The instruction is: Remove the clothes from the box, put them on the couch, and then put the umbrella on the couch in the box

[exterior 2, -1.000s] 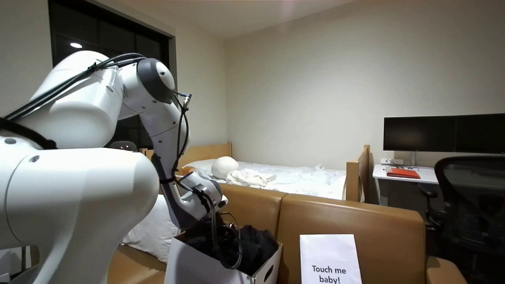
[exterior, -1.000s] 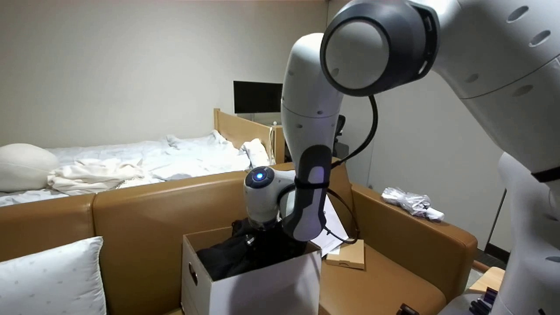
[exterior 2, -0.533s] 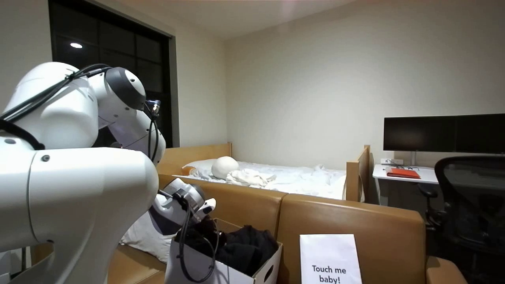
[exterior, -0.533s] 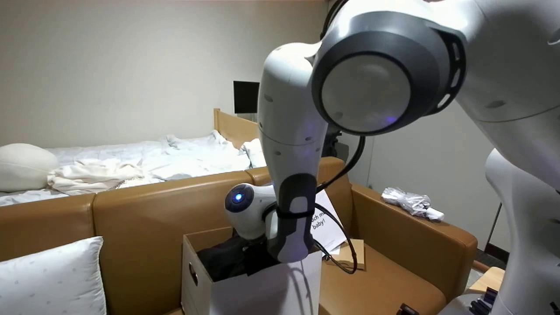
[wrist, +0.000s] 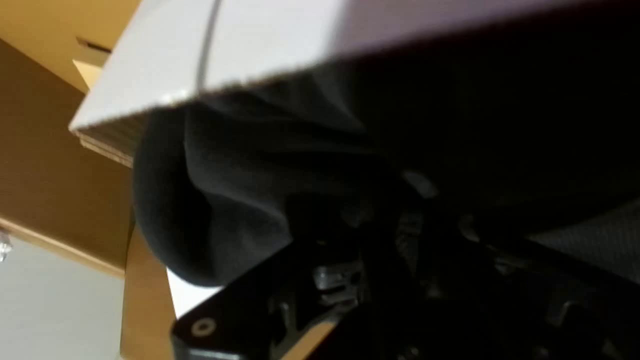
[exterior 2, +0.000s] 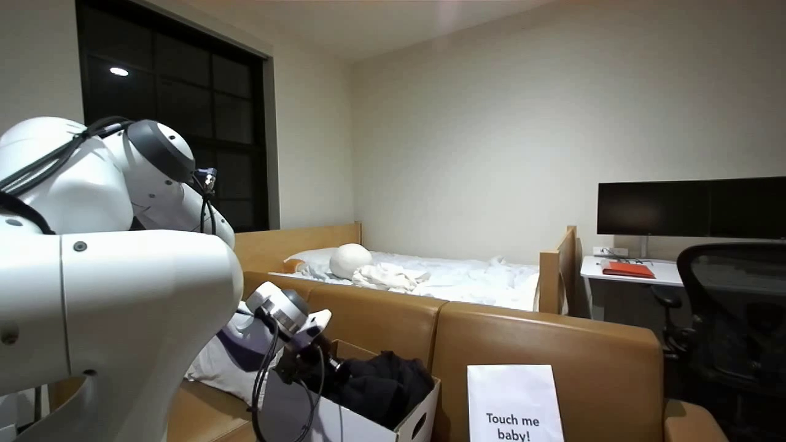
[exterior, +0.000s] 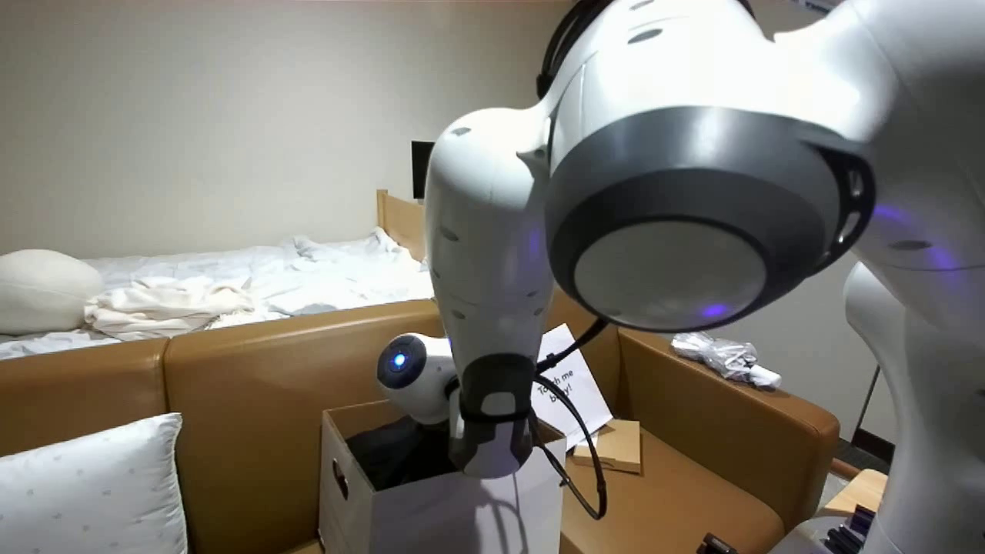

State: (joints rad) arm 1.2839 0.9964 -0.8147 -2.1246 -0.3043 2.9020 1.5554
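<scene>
In an exterior view, the open box, smooth white cardboard outside and brown within, is standing before the tan leather backrest of the couch. The clothes, matte, black and soft, are lying inside it. To the right, a printed sheet is leaning by the backrest, a flat brown carton is lying on the seat and crumpled clear plastic is resting on the armrest. A plump pillow is sitting near left. The white, rounded arm is hiding part of the clothes and the box's rim; the view's lower edge is cutting off the box's base.

In an exterior view, a rumpled white bed is stretching across the far side. The clothes are bulging in loose folds at the box's right end, and the arm's dark tip is blending into them. The sheet, cut off below, is reading "Touch me baby!"

In the wrist view, the box's layered cardboard edge is running along the clothes. The hand, dark with metal glints, is pointing into them. Black is merging with black there, but the hand is nearly closed; I cannot tell whether it is gripping any fabric.
</scene>
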